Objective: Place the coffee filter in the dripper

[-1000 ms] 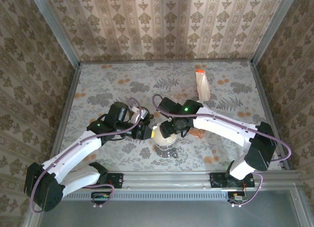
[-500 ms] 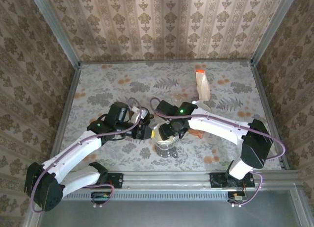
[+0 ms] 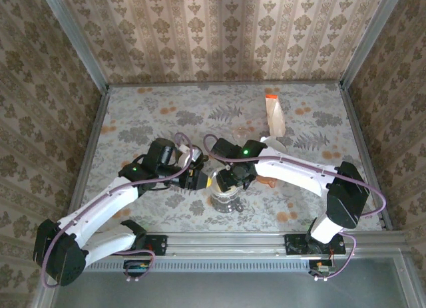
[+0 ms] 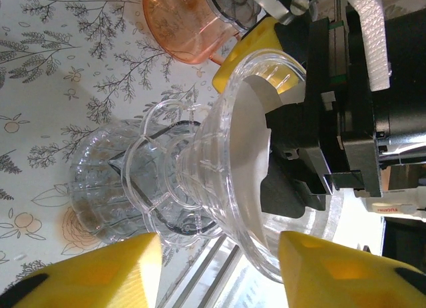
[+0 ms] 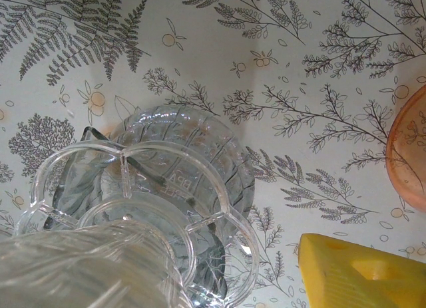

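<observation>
The clear dripper [image 4: 214, 132] sits on a glass carafe [image 4: 100, 181] near the table's front edge. The white coffee filter [image 4: 249, 142] lies inside the dripper's cone. My left gripper [image 4: 216, 275] is open, its yellow fingertips [image 4: 100, 275] wide apart on either side of the dripper and not touching it. From above, the left gripper [image 3: 202, 179] is just left of the dripper [image 3: 225, 191]. My right gripper [image 3: 227, 179] hangs over the dripper's mouth, open, with its dark body reaching into the cone against the filter. One yellow finger [image 5: 359, 275] shows beside the carafe [image 5: 180, 155].
An orange cup [image 4: 186, 25] lies right of the carafe, close to the right arm. A tan filter pack with an orange top [image 3: 273, 115] and a small clear glass [image 3: 239, 132] stand further back. Metal rails and papered walls edge the table.
The left gripper's jaws have spread wider. The right gripper has shifted slightly left and lower over the dripper's mouth.
</observation>
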You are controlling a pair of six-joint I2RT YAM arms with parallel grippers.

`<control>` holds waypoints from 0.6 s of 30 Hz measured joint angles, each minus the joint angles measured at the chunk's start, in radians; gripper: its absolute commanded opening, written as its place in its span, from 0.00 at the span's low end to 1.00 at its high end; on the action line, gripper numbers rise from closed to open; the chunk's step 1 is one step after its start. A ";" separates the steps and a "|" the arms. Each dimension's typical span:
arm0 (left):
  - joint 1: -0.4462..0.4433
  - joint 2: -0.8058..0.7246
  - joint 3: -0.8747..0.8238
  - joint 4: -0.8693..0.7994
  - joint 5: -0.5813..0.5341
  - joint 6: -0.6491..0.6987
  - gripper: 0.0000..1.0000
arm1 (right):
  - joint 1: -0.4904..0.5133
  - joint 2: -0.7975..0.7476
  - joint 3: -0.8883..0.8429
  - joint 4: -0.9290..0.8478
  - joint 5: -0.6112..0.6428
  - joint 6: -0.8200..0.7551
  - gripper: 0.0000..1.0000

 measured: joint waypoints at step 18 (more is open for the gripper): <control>-0.005 -0.018 0.000 0.028 -0.003 -0.001 0.68 | 0.002 0.000 0.000 0.000 0.000 0.015 0.67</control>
